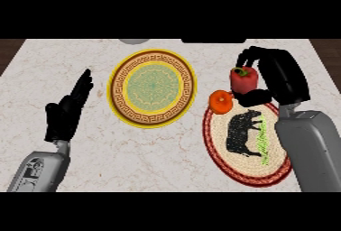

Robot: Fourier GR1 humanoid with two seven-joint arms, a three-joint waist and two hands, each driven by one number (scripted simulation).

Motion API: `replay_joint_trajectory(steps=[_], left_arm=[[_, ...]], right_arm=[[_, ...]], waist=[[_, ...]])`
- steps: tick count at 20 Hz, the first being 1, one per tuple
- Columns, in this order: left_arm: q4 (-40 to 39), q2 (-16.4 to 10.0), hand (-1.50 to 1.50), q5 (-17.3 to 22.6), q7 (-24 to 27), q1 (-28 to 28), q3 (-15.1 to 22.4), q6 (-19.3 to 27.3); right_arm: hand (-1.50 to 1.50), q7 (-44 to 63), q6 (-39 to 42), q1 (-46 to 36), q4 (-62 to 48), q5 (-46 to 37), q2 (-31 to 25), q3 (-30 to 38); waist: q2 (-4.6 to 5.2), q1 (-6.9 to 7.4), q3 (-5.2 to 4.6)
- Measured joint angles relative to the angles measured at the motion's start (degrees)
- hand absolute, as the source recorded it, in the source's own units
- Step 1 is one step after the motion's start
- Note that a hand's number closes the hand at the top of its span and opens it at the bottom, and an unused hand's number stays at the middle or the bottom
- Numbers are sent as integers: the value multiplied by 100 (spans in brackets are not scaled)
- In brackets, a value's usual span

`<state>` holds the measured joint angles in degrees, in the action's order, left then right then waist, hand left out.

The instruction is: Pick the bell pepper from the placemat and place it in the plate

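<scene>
**Pepper in hand, plate comes next**

Holding the red bell pepper (244,80) in the right hand (283,72), at the far edge of the placemat (243,169), just beside a small orange thing (221,102). Curled round the pepper, fingers over its top and thumb below. Looks like the pick-up step, nearly done. Next, needs a lift up, then a carry left over the desk (166,153) to the yellow plate (114,90), just beside the mat. Should miss the orange thing. Resting the left hand (64,118) open at the left, holding nothing.
</scene>
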<state>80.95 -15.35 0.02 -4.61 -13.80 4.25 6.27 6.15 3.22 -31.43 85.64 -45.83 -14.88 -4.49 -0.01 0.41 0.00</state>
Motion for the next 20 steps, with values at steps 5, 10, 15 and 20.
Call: replay_joint_trajectory(steps=[5,10,15,20], left_arm=[[-119,59,0,-46,95,-40,-33,-64],[-199,76,0,-89,37,-188,-114,-115],[-226,223,0,-174,13,-282,-53,-83],[-106,239,0,-208,1,-214,-23,-140]], right_arm=[[150,278,263,-772,-460,157,552,-130],[150,473,197,-1425,-1273,157,1117,-217],[150,637,-636,-1958,-2384,535,1376,-912],[150,738,-1093,-2580,-3661,508,1454,-1440]], waist=[[9,25,-2],[14,36,-3],[33,129,-2],[50,208,-4]])
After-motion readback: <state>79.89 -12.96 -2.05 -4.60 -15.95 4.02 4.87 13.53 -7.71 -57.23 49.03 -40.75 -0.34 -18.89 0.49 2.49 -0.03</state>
